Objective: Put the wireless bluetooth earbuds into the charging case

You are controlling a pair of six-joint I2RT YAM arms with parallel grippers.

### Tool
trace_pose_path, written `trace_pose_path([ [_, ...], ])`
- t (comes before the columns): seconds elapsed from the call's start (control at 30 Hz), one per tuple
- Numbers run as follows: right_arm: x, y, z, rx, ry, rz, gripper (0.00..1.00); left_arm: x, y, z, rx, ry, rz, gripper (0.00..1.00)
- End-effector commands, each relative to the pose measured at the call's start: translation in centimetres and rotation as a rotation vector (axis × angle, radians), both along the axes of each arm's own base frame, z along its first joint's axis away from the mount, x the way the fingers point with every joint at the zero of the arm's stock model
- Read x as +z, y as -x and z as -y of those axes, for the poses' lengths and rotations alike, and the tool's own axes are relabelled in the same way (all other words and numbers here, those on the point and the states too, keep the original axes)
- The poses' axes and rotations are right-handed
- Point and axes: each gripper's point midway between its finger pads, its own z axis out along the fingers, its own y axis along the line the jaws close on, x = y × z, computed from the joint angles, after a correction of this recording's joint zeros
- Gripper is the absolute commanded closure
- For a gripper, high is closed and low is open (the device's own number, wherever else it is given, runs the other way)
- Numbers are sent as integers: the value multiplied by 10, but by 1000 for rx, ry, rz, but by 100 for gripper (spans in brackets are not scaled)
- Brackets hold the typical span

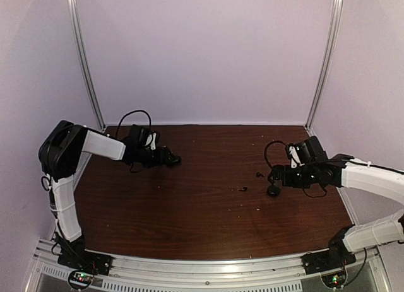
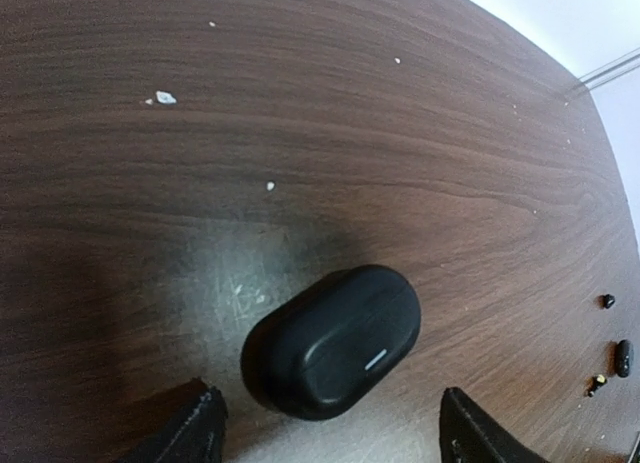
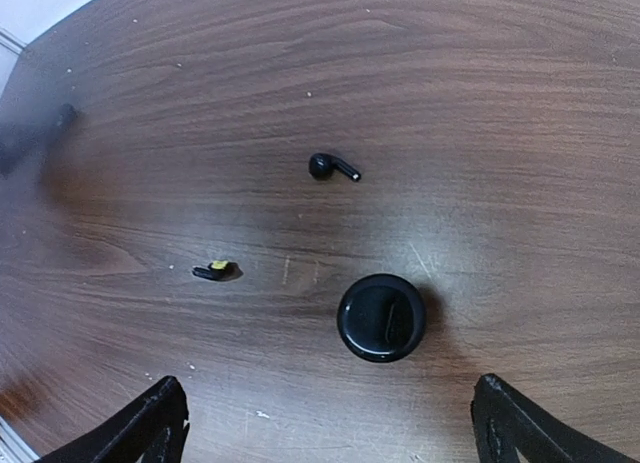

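Left gripper (image 2: 330,435) open, empty, straddled closed charging case (image 2: 332,340), likely to steady it. Right gripper (image 3: 335,428) open, empty, above round puck (image 3: 381,318); earbuds (image 3: 333,167) loose beside.

Wood table (image 1: 208,222): charging case (image 2: 332,340), earbuds (image 3: 331,167), round black disc (image 3: 381,317).

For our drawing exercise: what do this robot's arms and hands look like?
The left arm and right arm have white tubular links joined by bulky black joints. The left hand and right hand are black, each with two dark wedge-shaped fingers. A thin black cable loops at each wrist. Small red and green lights glow at the bases.
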Motion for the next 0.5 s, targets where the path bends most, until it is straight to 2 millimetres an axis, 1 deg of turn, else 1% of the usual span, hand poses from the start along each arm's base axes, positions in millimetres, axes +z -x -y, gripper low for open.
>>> trace_pose_path([
  [0.0,-20,1,20,-79,87,-52,0,34,-7,-18,54,-49,100,16],
  [0.03,-24,1,24,-89,112,-62,1,39,-7,-20,60,-54,112,12],
  [0.17,-38,1,32,-104,180,-95,4,61,-5,-25,73,-56,175,3],
  [0.3,-50,-2,24,-78,164,-110,10,81,0,-25,58,-36,242,2],
  [0.47,-64,-6,18,-48,177,-130,15,100,1,-28,56,-54,307,2],
])
